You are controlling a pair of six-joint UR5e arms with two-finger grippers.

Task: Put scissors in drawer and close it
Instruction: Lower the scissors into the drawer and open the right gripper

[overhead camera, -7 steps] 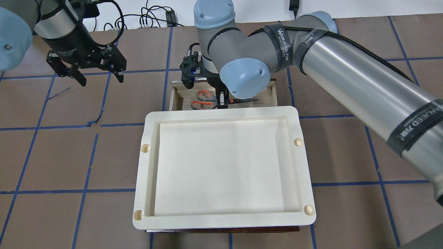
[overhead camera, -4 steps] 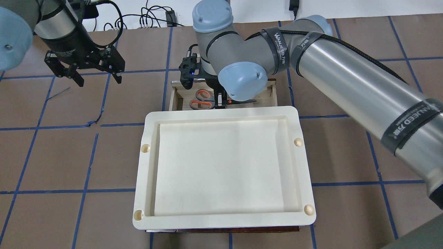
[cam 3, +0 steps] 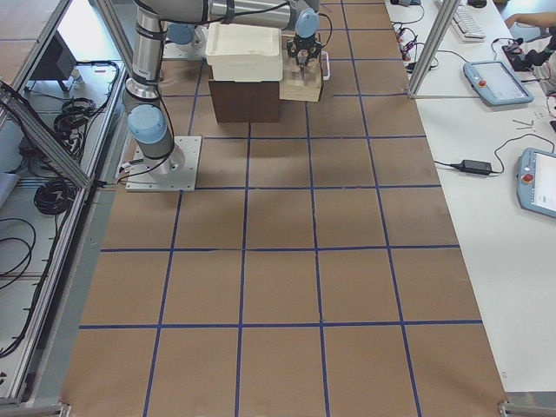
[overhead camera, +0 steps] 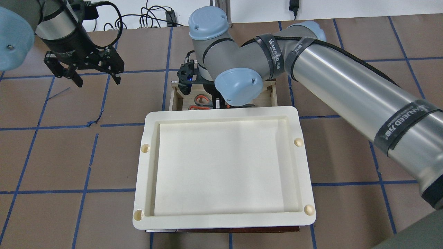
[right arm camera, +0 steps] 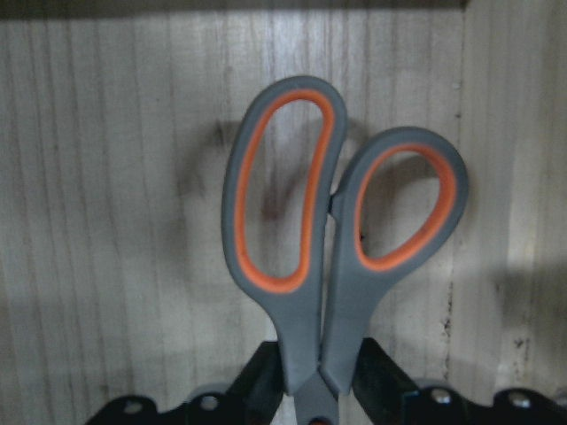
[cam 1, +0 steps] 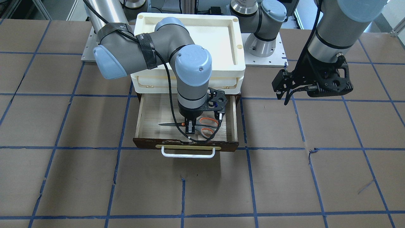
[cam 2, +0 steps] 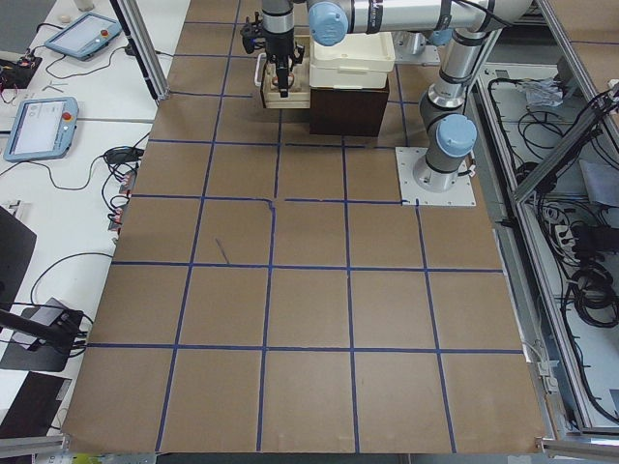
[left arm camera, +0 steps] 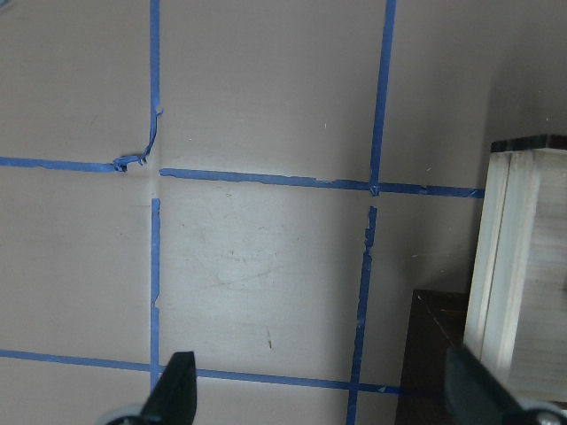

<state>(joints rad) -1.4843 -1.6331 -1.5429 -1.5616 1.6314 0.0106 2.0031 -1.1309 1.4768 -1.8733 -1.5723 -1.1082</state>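
Observation:
The scissors (cam 1: 205,126), grey handles with orange-lined loops, lie low inside the open pale-wood drawer (cam 1: 145,126), blades pointing to the robot's right. In the overhead view the scissors (overhead camera: 200,100) are half hidden behind the cream box's rim. My right gripper (cam 1: 190,128) reaches down into the drawer and is shut on the scissors near their pivot. The right wrist view shows the scissors' handles (right arm camera: 328,239) above the drawer floor, with my fingers (right arm camera: 383,382) on both sides. My left gripper (overhead camera: 98,80) is open and empty, above the table left of the drawer.
A cream tray-topped box (overhead camera: 221,221) sits over a dark cabinet, and the drawer sticks out from under it. The drawer's dark front (cam 1: 152,144) has a white bar handle (cam 1: 188,155). The left wrist view shows taped table and the box's edge (left arm camera: 518,266).
My right gripper has carried the scissors lower and towards the cream box, so its rim hides more of them. My left gripper has hardly moved.

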